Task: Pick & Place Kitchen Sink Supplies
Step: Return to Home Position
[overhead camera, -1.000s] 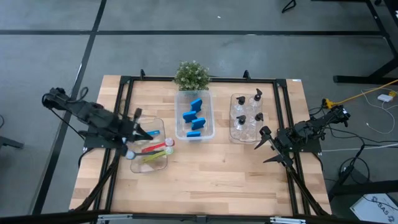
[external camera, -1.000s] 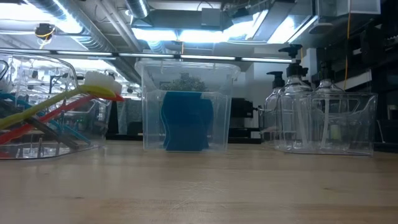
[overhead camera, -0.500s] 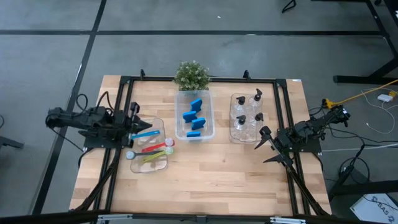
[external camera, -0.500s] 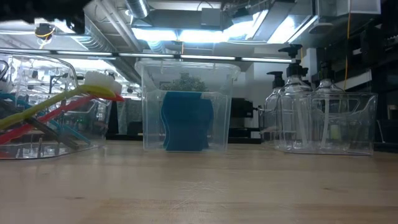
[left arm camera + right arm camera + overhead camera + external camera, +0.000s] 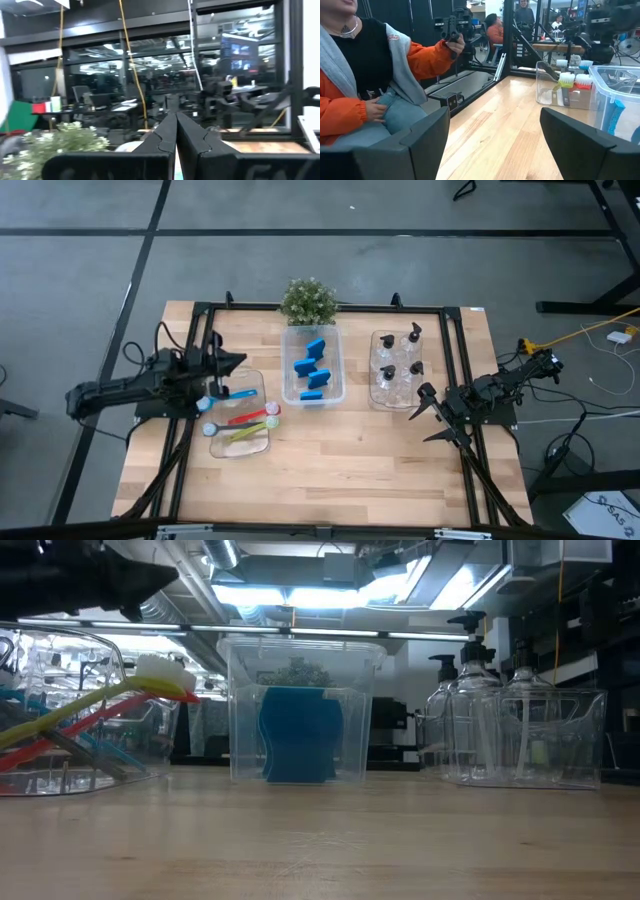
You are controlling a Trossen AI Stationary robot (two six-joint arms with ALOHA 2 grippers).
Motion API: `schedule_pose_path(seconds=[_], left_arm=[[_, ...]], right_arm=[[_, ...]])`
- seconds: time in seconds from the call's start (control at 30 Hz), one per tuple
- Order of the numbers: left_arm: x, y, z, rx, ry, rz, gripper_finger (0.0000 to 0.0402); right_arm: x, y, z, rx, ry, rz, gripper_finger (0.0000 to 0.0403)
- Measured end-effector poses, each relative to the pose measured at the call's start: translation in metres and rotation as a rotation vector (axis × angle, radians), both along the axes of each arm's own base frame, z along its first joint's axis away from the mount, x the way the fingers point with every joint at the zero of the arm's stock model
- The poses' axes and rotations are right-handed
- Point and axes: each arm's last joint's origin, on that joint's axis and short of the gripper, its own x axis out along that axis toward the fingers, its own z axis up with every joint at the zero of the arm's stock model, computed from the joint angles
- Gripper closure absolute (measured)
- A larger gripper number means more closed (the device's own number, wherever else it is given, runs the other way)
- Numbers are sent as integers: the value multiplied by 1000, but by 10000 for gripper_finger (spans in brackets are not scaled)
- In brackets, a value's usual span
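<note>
Clear plastic bins, three of them, sit in a row across the middle of your table [image 5: 330,470] in the high view.

- Left-of-frame bin [image 5: 255,380]: brushes inside. Blue [image 5: 235,394], red [image 5: 245,418] and yellow-green [image 5: 245,433] are plain from above; the grey one is hard to pick out. In the low view the yellow-green brush leans, its white head poking above the rim.
- Centre bin [image 5: 342,380]: blue sponges [image 5: 312,370], some standing on edge.
- Right-of-frame bin [image 5: 398,406]: clear bottles [image 5: 400,365] with black pump tops, upright.
- Potted plant [image 5: 308,300] at the upper edge, just behind the centre bin.
- Black frame rails [image 5: 200,340] run along both sides of the table.

Your left tool [image 5: 228,362] hangs over the upper-left corner of the brush bin, well above it in the low view. Fingers pressed together, nothing between them.

Your right tool [image 5: 428,416] is at right of frame, near the bottle bin's lower-right corner and apart from it. Fingers spread wide, holding nothing.

Beyond the table edge, in the right wrist view, a person in orange sleeves sits with one hand [image 5: 455,45] raised on a dark device.
</note>
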Motion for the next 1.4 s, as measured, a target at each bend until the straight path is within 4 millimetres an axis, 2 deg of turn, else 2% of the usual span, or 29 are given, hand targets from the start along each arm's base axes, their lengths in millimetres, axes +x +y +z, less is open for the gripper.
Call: schedule_pose_path(seconds=[0.2,0.4,0.5,0.63,0.9,1.13,1.4], left_arm=[[-4,16,-4,-3,50,102,400],[-10,27,-10,-49,23,110,400],[-12,34,-18,-116,31,213,401],[-13,39,-21,-95,68,334,400],[-16,46,-42,-123,307,595,400],[-15,45,-50,-129,397,541,401],[-14,45,-51,-204,371,533,394]], right_arm=[[0,0,0,-2,-1,0,95],[0,0,0,-2,-1,0,95],[0,0,0,0,0,0,95],[0,0,0,-1,-1,0,95],[0,0,0,-1,-1,0,95],[0,0,0,-2,-1,0,95],[0,0,0,-2,-1,0,95]])
